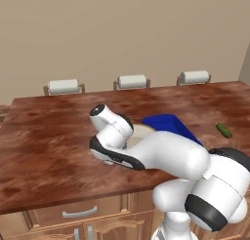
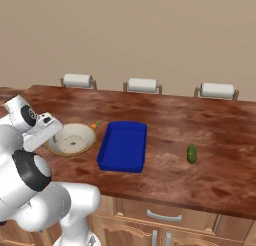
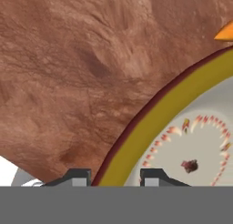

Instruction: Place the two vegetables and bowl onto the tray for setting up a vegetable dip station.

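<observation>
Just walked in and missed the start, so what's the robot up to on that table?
Its hand is low at the bowl, fingertips set either side of the gold rim, apparently going for a grasp; nothing is lifted yet. The blue tray beside the bowl holds nothing. The carrot lies on the table by the bowl's far edge, and the cucumber sits on the tray's other side.

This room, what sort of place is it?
Probably a kitchen or dining nook, computer-rendered: a long wooden counter with cabinet drawers beneath, stools along its far side, and a bowl, blue tray and cucumber on top.
</observation>
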You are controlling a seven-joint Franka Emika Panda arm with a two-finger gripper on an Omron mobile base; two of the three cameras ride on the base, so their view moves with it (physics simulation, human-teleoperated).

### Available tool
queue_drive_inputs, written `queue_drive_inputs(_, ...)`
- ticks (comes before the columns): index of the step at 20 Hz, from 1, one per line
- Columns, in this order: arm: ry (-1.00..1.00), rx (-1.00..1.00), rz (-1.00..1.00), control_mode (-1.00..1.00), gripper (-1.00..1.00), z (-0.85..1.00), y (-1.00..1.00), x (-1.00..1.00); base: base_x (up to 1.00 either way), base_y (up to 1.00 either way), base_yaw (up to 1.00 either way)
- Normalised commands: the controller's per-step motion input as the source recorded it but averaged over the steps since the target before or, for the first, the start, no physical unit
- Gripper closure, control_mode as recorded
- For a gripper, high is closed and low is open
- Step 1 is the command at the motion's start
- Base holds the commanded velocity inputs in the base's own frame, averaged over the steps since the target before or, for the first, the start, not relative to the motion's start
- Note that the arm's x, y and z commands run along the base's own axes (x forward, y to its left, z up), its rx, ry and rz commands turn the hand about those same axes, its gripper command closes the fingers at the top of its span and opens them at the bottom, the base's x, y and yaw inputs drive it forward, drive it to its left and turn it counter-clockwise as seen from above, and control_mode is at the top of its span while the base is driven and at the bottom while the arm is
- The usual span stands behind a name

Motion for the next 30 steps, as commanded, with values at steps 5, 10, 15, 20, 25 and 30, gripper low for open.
queue_drive_inputs(5, 0.03, 0.0, 0.09, -1.0, 1.0, 0.29, -0.2, -0.01, 0.0, 0.0, 0.0)
queue_drive_inputs(10, 0.11, 0.0, 0.07, -1.0, 1.0, 0.21, -0.26, 0.0, 0.0, 0.0, 0.0)
queue_drive_inputs(15, 0.11, 0.0, 0.07, -1.0, 1.0, 0.17, -0.29, 0.0, 0.0, 0.0, 0.0)
queue_drive_inputs(20, 0.02, 0.0, 0.1, -1.0, 1.0, 0.19, -0.28, 0.06, 0.0, 0.0, 0.0)
queue_drive_inputs(25, 0.0, 0.0, 0.11, -1.0, 1.0, 0.15, -0.25, 0.11, 0.0, 0.0, 0.0)
queue_drive_inputs(30, 0.0, 0.0, 0.08, -1.0, 1.0, 0.09, -0.29, 0.13, 0.0, 0.0, 0.0)
